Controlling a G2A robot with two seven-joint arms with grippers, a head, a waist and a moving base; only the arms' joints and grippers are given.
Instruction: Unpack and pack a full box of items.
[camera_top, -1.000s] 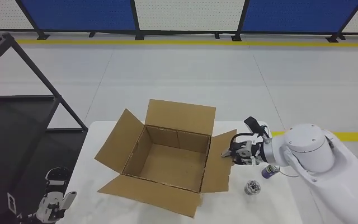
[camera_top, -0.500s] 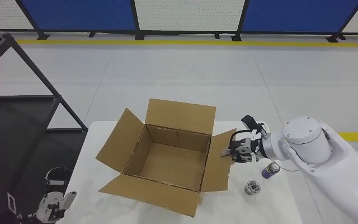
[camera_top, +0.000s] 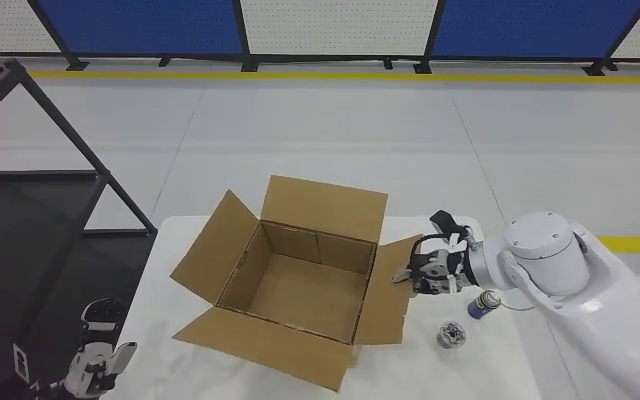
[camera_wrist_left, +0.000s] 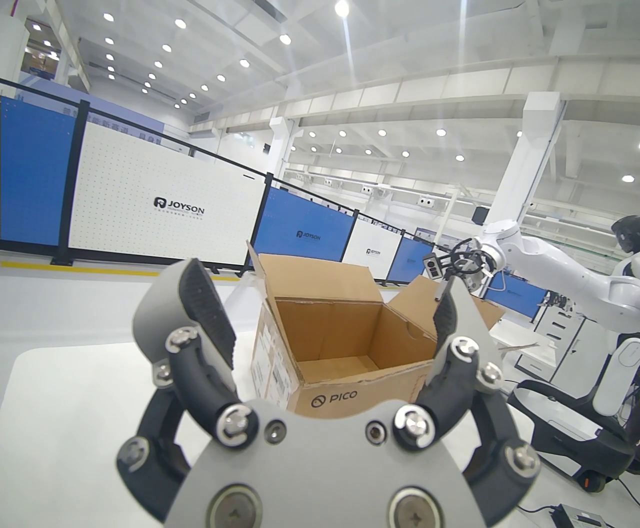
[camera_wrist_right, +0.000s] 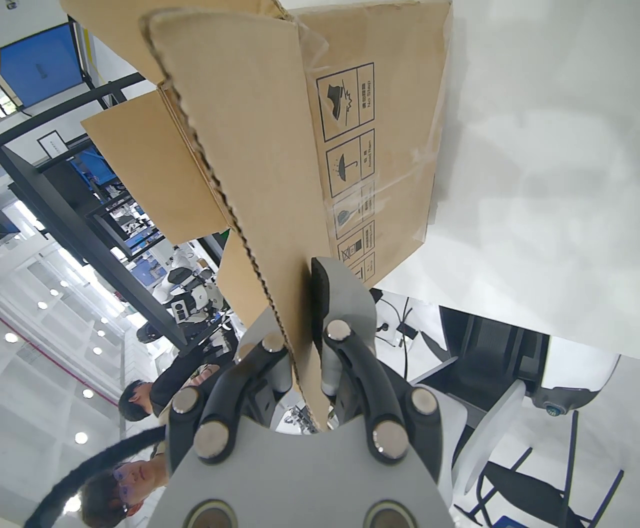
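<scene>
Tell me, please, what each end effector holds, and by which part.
Right end effector: the cardboard box, by the edge of its side flap. Left end effector: nothing.

A white table (camera_top: 400, 372) carries an open cardboard box (camera_top: 300, 290) near its middle, its four flaps spread outward. On the robot's right side of the box, well apart from it, a small purple can (camera_top: 485, 304) stands upright, with a small round metal part (camera_top: 451, 334) just beside it.
</scene>
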